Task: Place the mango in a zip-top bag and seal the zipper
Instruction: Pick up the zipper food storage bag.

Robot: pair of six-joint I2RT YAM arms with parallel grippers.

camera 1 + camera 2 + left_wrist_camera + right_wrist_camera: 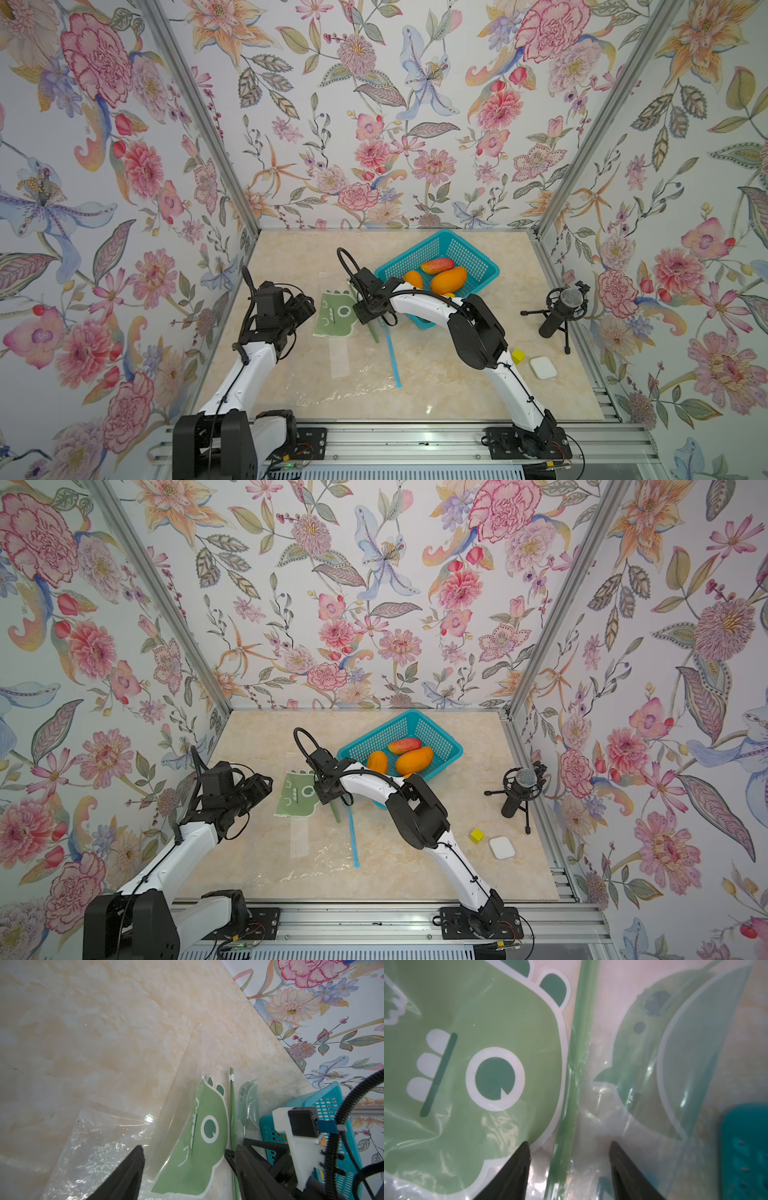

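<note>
Glistening crinkled clear zip-top bag [349, 378]

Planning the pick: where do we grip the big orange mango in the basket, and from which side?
Grip the big orange mango across its narrow middle, coming straight down from above. It lies on its side, long axis slanted, and the basket walls, the red mango and the smaller orange mango likely block side approaches.

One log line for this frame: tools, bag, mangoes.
left tool: open, near dinosaur bag | right tool: open, straddling green zipper | bag: on table, empty | mangoes: in teal basket
</note>
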